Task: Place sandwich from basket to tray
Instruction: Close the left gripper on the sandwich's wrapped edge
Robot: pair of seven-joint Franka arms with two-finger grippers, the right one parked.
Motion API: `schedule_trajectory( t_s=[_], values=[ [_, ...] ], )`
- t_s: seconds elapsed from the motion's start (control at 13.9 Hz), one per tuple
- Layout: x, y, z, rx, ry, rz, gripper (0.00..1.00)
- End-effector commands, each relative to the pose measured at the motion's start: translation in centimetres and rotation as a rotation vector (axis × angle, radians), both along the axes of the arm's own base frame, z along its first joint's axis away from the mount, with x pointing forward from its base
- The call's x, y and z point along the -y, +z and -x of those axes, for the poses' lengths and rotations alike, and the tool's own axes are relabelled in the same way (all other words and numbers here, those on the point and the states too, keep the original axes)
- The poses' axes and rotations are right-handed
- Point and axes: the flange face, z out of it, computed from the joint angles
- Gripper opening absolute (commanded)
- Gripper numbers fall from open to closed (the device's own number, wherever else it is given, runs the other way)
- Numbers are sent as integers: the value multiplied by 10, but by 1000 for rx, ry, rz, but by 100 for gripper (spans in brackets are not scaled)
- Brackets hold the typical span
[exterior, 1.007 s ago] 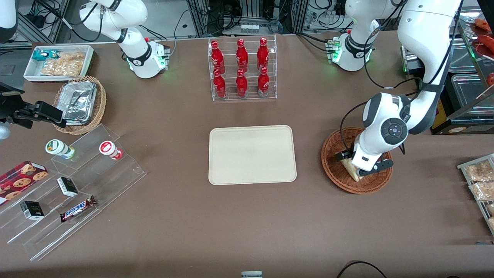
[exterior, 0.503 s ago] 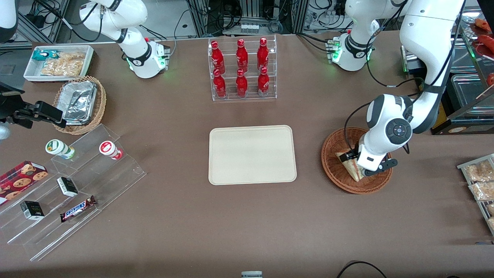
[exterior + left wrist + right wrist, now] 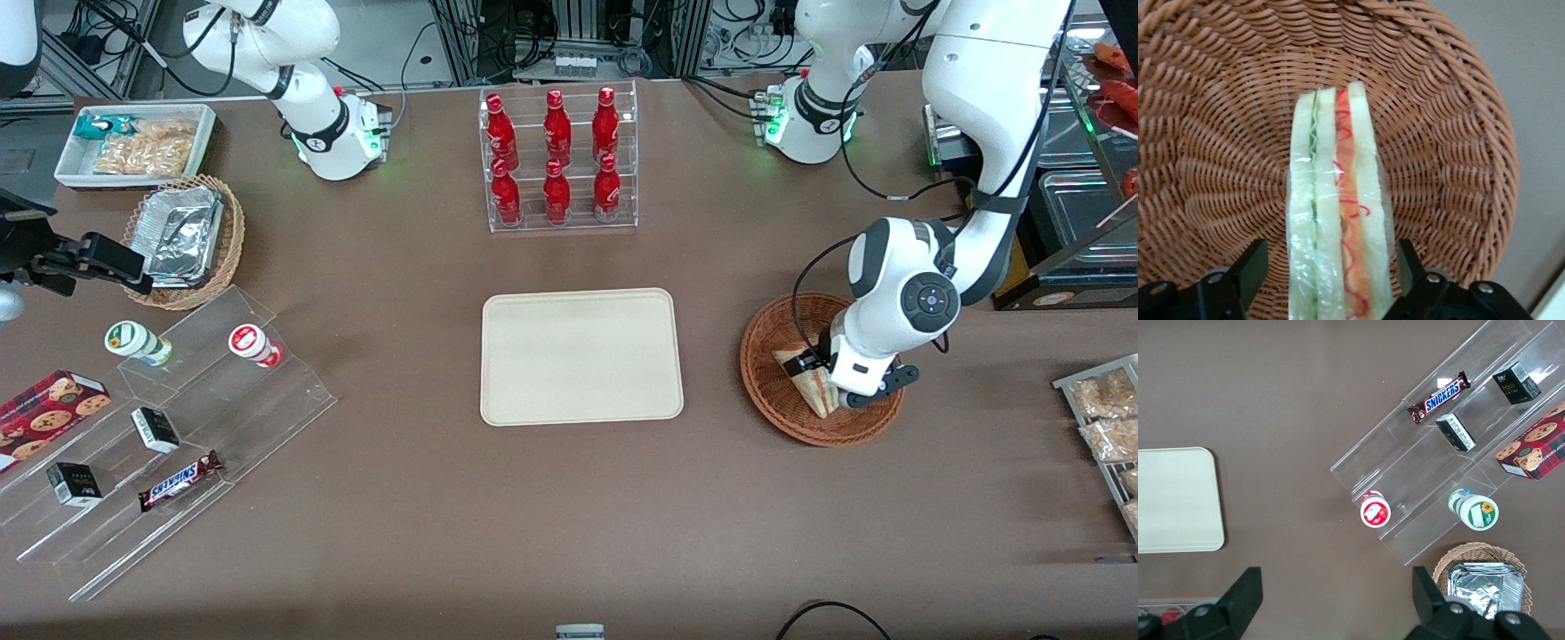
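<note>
Here, a wide table covered with a plain brown cloth (image 3: 400, 533) is seen, and cables and metal frames are visible above its edge farthest from the front camera. The flat rectangular cream tray with rounded corners (image 3: 582, 356) lies near the middle of the table. The round reddish-brown woven wicker basket (image 3: 772, 396) is placed beside it, toward the working arm's end.

The small triangular sandwich of pale white bread (image 3: 1337, 213) is standing on its edge inside the basket and is wrapped in clear film. A thin green layer and a red and orange layer are shown between the slices.

The left arm's gripper (image 3: 1331, 277) is lowered into the basket, with one black finger (image 3: 1251, 263) on each side of the sandwich. The jaws are starting to close, and a small gap is seen between each finger and the wrap. In the front view the sandwich is partly covered by the white wrist, and the fingertips cannot be made out there.
</note>
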Motion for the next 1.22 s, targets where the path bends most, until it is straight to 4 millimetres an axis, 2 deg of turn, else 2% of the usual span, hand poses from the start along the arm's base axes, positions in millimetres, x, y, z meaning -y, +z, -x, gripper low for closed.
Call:
schedule_trajectory(
  t_s=[0.0,0.36,0.43,0.5,0.65,1.01,1.08,1.15],
  values=[
    [4,1,2,9,11,10,65],
    [5,-1,4,3,9,9,20],
    [5,-1,4,0,9,9,14],
    [5,1,4,2,8,9,10],
    [5,12,2,18,-2,9,9],
    [9,60,-11,104,-15,10,9],
    [33,67,-8,116,-48,20,9],
    [49,71,-7,123,-68,23,10]
  ],
)
